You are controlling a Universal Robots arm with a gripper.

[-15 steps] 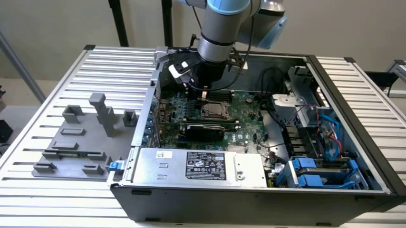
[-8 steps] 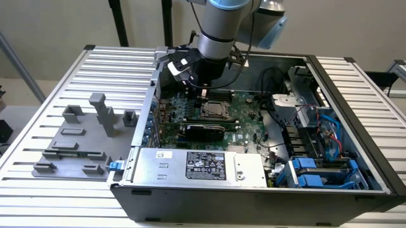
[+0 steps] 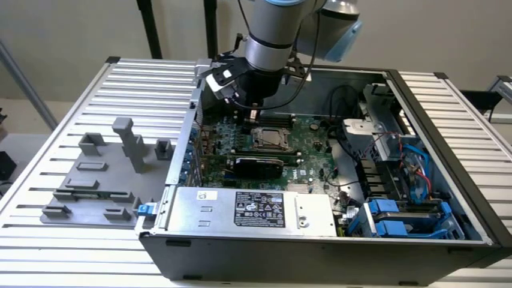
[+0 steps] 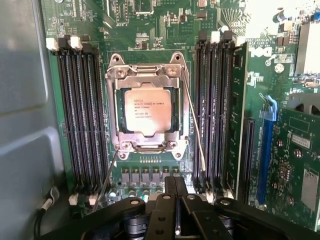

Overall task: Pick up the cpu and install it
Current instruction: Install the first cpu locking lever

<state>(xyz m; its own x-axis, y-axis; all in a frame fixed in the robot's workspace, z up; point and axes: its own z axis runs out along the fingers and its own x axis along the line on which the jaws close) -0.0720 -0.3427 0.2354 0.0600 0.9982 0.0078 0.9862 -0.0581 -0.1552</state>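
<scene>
The gripper [image 4: 175,195] has its two fingers pressed together with nothing between them. In the exterior view the gripper [image 3: 254,113] hangs just above the green motherboard [image 3: 308,150], close beside the socket [image 3: 270,138] and apart from it.

The one cpu [image 4: 148,112] lies flat inside the socket [image 4: 120,100], silvery top up, with the metal frame closed around its rim. It shows in the exterior view too, as the pale square of the cpu [image 3: 271,137].

Two thin wire levers run along the socket, one lever [image 4: 194,127] on one side and the other lever [image 4: 107,181] slanting off a corner. Two banks of dark memory slots flank the socket, one bank [image 4: 80,120] on one side and one bank [image 4: 215,110] opposite. One blue slot [image 4: 268,150] lies beyond the second bank.

All of this sits in one open computer case [image 3: 448,138]. Outside the case, well apart from the socket, one grey fixture plate [image 3: 100,180] rests on the table [image 3: 48,240].
</scene>
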